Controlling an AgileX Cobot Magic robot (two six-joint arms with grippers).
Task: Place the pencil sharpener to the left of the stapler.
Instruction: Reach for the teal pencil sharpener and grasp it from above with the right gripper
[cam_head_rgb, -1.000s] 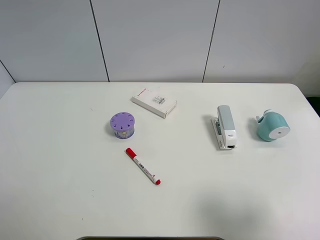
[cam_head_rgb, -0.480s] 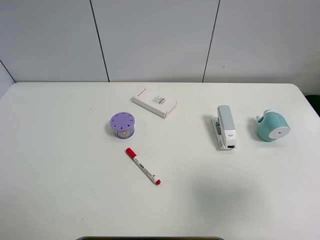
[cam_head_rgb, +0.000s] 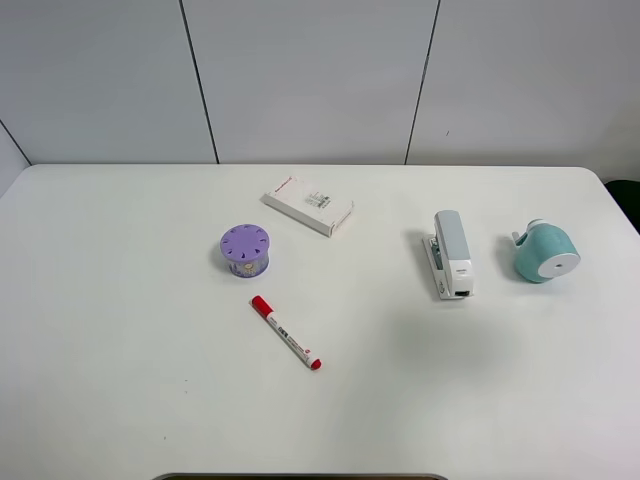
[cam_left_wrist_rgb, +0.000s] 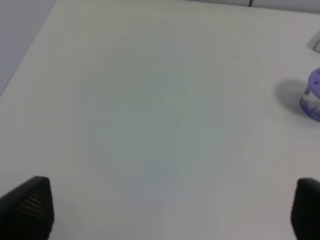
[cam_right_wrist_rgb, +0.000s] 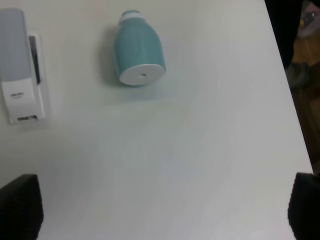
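The teal pencil sharpener (cam_head_rgb: 545, 252) lies on its side at the right of the white table (cam_head_rgb: 120, 380), white end face toward the front. The grey-and-white stapler (cam_head_rgb: 452, 254) lies just left of it, a small gap between them. Neither gripper shows in the exterior high view. In the right wrist view my right gripper (cam_right_wrist_rgb: 162, 207) is open and empty, hanging above the table in front of the sharpener (cam_right_wrist_rgb: 137, 50) and the stapler (cam_right_wrist_rgb: 20, 65). My left gripper (cam_left_wrist_rgb: 167, 210) is open and empty over bare table at the left.
A purple cylinder with holes (cam_head_rgb: 245, 249) stands left of centre and shows as the purple cylinder (cam_left_wrist_rgb: 312, 95) in the left wrist view. A flat white box (cam_head_rgb: 308, 205) lies behind it, a red-capped marker (cam_head_rgb: 286, 333) in front. The table's right edge (cam_right_wrist_rgb: 285, 90) runs close to the sharpener.
No object has moved. A faint shadow on the table in front of the stapler has crept toward the back.
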